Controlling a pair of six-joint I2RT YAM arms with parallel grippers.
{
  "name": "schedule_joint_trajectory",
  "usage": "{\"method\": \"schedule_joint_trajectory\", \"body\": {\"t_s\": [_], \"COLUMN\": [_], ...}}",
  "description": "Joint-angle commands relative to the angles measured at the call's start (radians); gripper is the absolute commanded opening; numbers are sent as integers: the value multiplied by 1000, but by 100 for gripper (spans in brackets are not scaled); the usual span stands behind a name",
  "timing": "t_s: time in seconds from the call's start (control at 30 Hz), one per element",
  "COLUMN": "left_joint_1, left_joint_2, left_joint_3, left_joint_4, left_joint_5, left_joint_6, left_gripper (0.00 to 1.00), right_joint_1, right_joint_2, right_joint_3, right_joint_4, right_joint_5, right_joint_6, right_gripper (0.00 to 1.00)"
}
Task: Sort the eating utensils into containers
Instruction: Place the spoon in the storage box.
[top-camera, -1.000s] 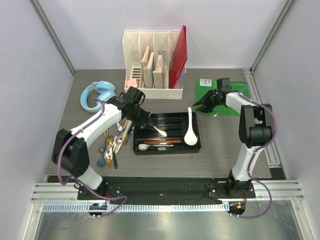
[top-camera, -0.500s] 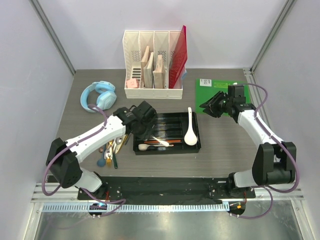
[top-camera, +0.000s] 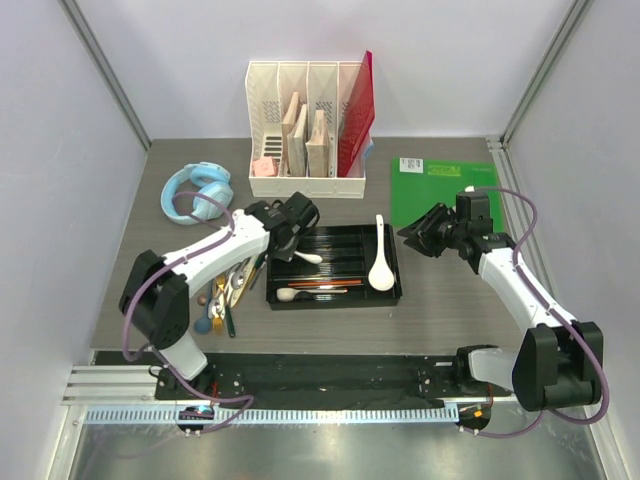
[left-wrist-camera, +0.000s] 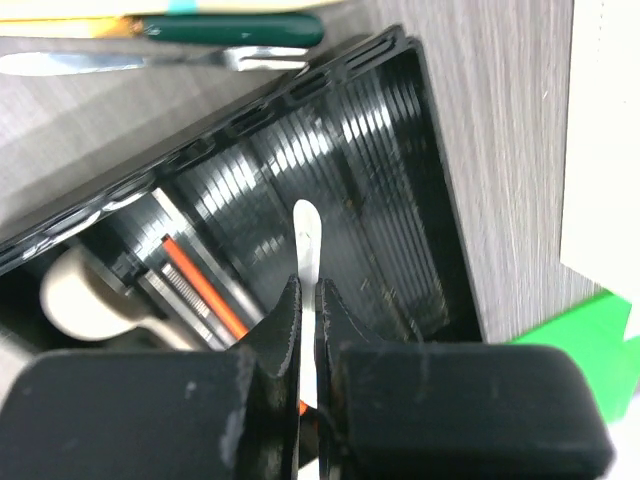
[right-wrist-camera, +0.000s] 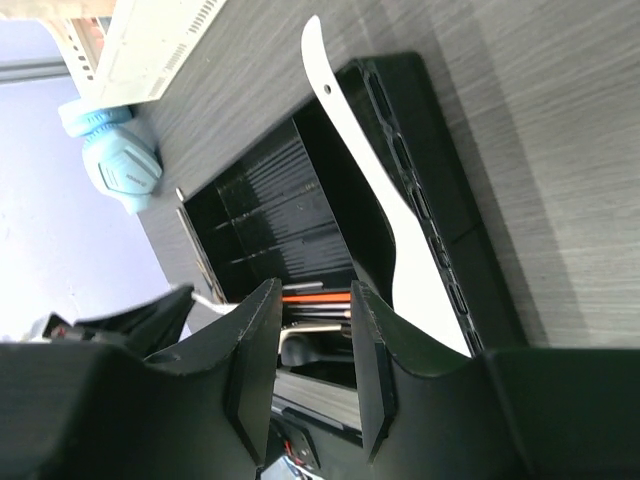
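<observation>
Left wrist: left gripper (left-wrist-camera: 308, 292) clamps white spoon (left-wrist-camera: 308, 232) over tray (left-wrist-camera: 392, 180); right gripper (right-wrist-camera: 313, 292) parted, empty.

Grey woodgrain table (top-camera: 440, 300), pale lilac walls (top-camera: 200, 40) (evenly lit)

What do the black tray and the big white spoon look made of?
Black tray: probably moulded plastic, glossy; ridged floor and slotted walls catch highlights. Big white spoon: smooth opaque white, thick handle; ceramic or melamine, unclear which.
</observation>
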Motion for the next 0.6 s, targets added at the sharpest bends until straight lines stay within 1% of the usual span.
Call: {"method": "schedule_joint_trajectory", "body": {"t_s": [0.0,0.1,0.17,0.3,0.5,0.57], "left_joint_1": [0,0,0,3,37,49], "left_joint_2": [69,135,149,143,137,151], "left_joint_3": [48,93,114,105,75,79], "left_joint_4": [68,62,59,65,67,52], "left_joint_5": [-98,-86,-87,-136,-117,-89], "left_joint_6": [-134,-148,-154,-197,-257,-298], "left_gripper": [0,0,0,0,0,0], "right_joint_1": [19,23,23,26,29,29], "right_joint_2": [-52,-58,-62,-65,-58,-52], "right_joint_3": [-16,-19,-19,-28,-36,-34], "right_joint_4": [6,-4,-5,-5,-7,-5], "right_joint_5": [3,14,17,17,23,23], "right_joint_6": [-16,-31,-36,-37,-36,-33], "right_gripper": [40,40,40,40,40,40]}}
